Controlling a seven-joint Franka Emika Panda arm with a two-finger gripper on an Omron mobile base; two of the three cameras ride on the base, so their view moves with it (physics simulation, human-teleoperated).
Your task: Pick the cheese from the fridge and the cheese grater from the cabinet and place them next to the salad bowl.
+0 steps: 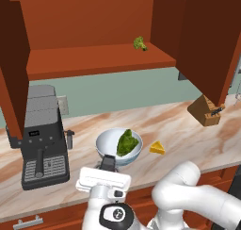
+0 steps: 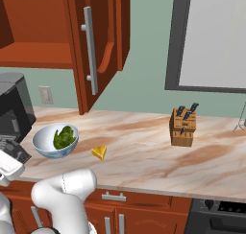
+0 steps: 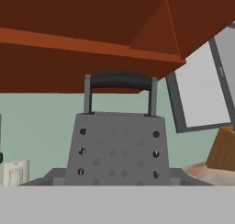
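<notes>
- At the front edge of the worktop point(image 1: 188, 130), the pincer point(image 1: 107, 168) sits just before the salad bowl point(image 1: 101, 148). The cheese grater point(image 1: 108, 161) stands between its jaws.
- Pincer state: the jaws stand moderately wide and, as far as the hand view allows, are pinching the lower body of the cheese grater point(image 3: 117, 149). The contact faces themselves are hidden.
- Location of the task items: the grater is at the bowl's front side, close to the rim. The cheese point(image 1: 157, 148) lies on the worktop just beside the bowl, toward the right end.
- Handling, grater: judged to be rigid sheet metal, light to moderate in weight and hollow. The perforated faces are smooth and tapered, so a side grip may slide upward. Grip low, across two opposite flat faces, or take the loop handle at the top.
- Handling, cheese: judged to be a small, firm wedge that is slightly soft. Grip it across the two flat sides, not the point.
- The cabinet point(image 1: 94, 59) above stands open.
</notes>
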